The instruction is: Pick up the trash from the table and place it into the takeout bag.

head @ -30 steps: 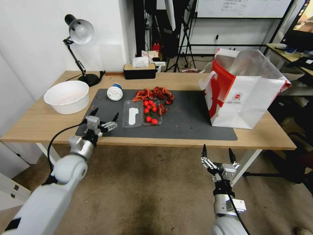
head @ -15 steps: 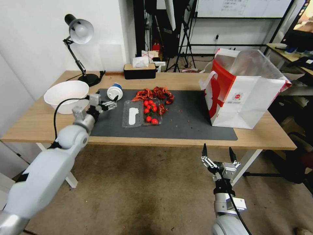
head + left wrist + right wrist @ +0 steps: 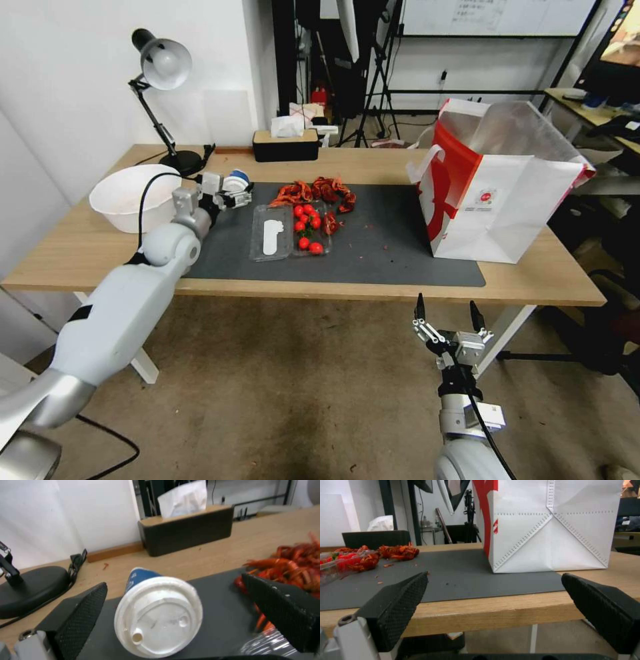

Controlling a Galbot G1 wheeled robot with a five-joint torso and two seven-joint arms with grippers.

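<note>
A white-lidded blue cup point(image 3: 158, 612) lies on its side at the back left of the dark grey mat point(image 3: 393, 247); its blue end point(image 3: 238, 176) peeks out behind my left gripper point(image 3: 235, 195). In the left wrist view that gripper point(image 3: 173, 583) is open, one finger point(image 3: 80, 610) on each side of the lid, with gaps showing. The white paper bowl point(image 3: 130, 197) stands left of it on the table point(image 3: 373, 163). At the table's right end the takeout bag point(image 3: 500, 180) stands open. My right gripper point(image 3: 448, 317) hangs open below the front edge, facing the bag point(image 3: 546, 530).
A clear clamshell box point(image 3: 273, 233) with cherry tomatoes point(image 3: 307, 227) and a heap of red crayfish shells point(image 3: 317, 191) lie mid-mat. A desk lamp point(image 3: 163, 63) and a black tissue box point(image 3: 285, 143) stand along the back edge. Room clutter lies behind.
My left arm has reached forward from the mat's front left corner to the cup, its fingers now on either side of the lid. The right arm has stayed put.
</note>
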